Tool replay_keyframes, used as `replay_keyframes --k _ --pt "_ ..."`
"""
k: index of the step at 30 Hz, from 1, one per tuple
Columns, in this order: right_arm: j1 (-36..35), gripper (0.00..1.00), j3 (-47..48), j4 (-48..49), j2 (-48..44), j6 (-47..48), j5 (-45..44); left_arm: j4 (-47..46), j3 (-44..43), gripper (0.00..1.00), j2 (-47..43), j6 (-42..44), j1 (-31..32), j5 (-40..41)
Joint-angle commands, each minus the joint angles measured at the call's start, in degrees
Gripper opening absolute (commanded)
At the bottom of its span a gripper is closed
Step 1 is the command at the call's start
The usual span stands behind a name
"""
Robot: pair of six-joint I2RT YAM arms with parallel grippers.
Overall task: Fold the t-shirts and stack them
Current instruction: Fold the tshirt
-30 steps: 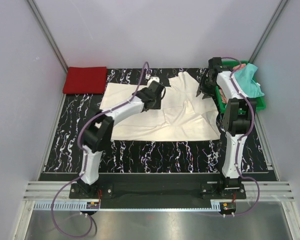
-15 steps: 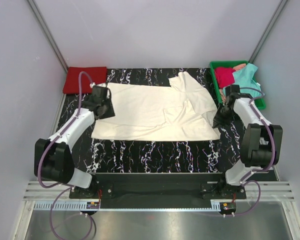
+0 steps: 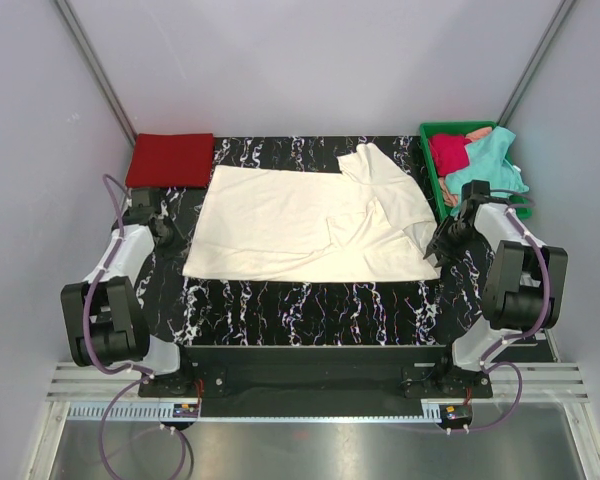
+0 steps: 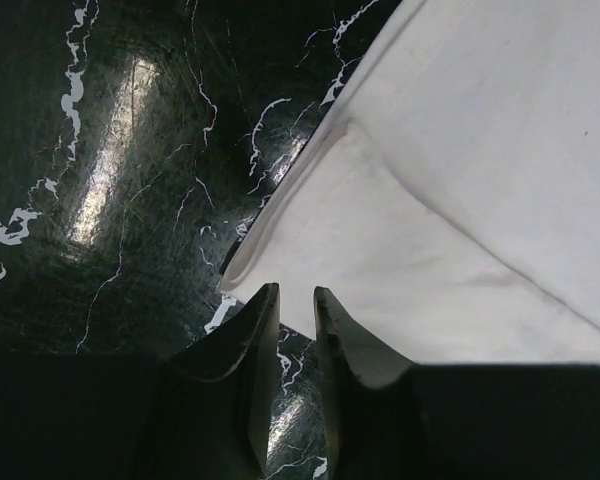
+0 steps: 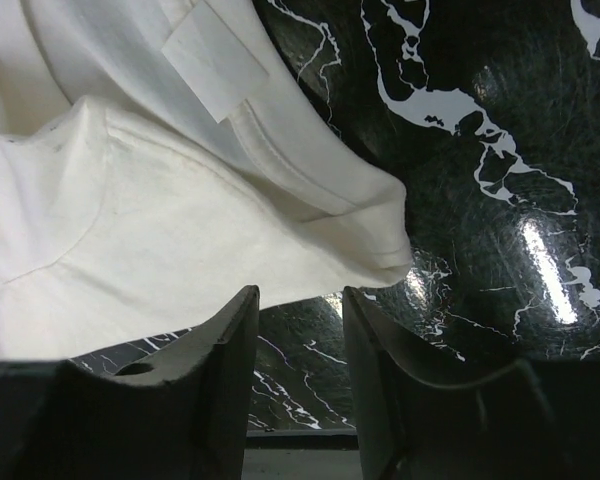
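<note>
The large cream-white t-shirt (image 3: pixel 290 220) lies spread on the black marbled table, with creases on its right half. My left gripper (image 3: pixel 168 232) is off its left edge, low over the table. In the left wrist view its jaws (image 4: pixel 295 295) stand slightly apart and empty, just short of a cloth corner (image 4: pixel 310 230). My right gripper (image 3: pixel 442 243) is at the shirt's near right corner; its jaws (image 5: pixel 300 300) are open and empty beside the rolled hem (image 5: pixel 380 240). A folded red t-shirt (image 3: pixel 170 160) lies at the back left. The crimson (image 3: pixel 448 152) and teal (image 3: pixel 490 160) t-shirts sit crumpled in the tray.
The green plastic tray (image 3: pixel 433 185) stands at the back right, close behind my right arm, with a bit of peach cloth (image 3: pixel 477 133) at its far end. Grey walls close in the table on three sides. Bare table (image 3: pixel 310 310) shows in front of the shirt.
My left arm moved from over the shirt's middle out past its left edge, and the shirt still lies where it did. My right arm came from the tray down to the shirt's near right corner.
</note>
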State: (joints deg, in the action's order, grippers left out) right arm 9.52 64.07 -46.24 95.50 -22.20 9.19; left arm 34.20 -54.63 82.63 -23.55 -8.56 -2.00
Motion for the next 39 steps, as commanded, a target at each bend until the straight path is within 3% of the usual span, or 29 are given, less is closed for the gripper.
replay_keyframes --k 1,10,29,39 --pt "0.3 0.47 -0.6 1.1 -1.2 0.6 1.3 -0.6 0.5 0.25 -0.1 -0.3 -0.8 -2.9" --pt "0.3 0.52 -2.8 -0.1 -2.0 4.1 -4.3 0.1 0.9 0.24 1.0 -2.7 -0.9 -4.3" --pt "0.3 0.50 -2.8 3.3 0.8 6.6 -4.0 -1.4 3.4 0.20 5.3 -4.3 -1.0 -6.5" --pt "0.3 0.41 -1.5 3.8 3.6 5.1 -3.0 -1.2 3.7 0.16 7.6 -5.3 -1.0 -6.6"
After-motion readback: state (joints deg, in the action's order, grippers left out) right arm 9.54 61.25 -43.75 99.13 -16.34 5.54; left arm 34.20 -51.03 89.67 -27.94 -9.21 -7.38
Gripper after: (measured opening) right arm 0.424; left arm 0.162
